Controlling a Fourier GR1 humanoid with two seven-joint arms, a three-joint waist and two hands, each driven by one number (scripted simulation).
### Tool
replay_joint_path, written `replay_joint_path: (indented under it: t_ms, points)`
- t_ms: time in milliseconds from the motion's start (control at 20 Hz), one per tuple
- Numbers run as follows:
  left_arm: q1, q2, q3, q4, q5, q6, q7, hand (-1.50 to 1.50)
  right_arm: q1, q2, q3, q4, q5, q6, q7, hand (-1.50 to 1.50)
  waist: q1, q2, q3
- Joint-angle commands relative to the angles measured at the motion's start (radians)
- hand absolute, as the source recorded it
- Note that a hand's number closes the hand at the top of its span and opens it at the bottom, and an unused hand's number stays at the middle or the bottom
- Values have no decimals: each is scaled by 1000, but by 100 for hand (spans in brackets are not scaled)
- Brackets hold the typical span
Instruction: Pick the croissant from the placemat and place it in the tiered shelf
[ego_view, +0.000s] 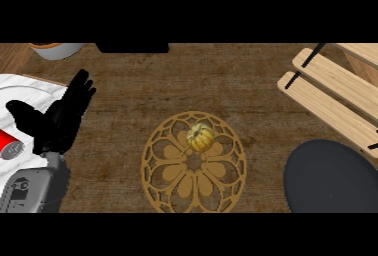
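Brown wood-grained desk (244, 85) is seen from steeply above. At the left edge, a white surface carrying a red-and-white object (7, 145) is partly covered by the left hand (63, 117), which is held open with its fingers (80, 90) straight and pointing up the view; nothing is held, and the posture is judged to be one of rest. At the top left, a grey cup (55, 50) is cut by the frame. At centre, the croissant (200, 137) lies on the upper half of the oval gold openwork placemat (193, 162), untouched and well apart from the hand. At the lower right, a dark round plate (332, 177) is set just below the pale slatted tiered shelf (332, 92), the intended destination. The right hand is not shown, so the pick is judged not yet begun.
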Motion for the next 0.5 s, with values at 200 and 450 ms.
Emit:
replay_joint_path:
  t_ms: [200, 450]
  points:
    - [-23, 17, 35, 83, 1, -35, -49, 0, -142, 3, 23, 275, 104, 42, -183, 150, 1, 1, 0]
    - [-30, -11, 10, 18, 4, -13, 8, 0, -254, 23, 35, 419, 174, -94, -67, -150, 15, 4, 0]
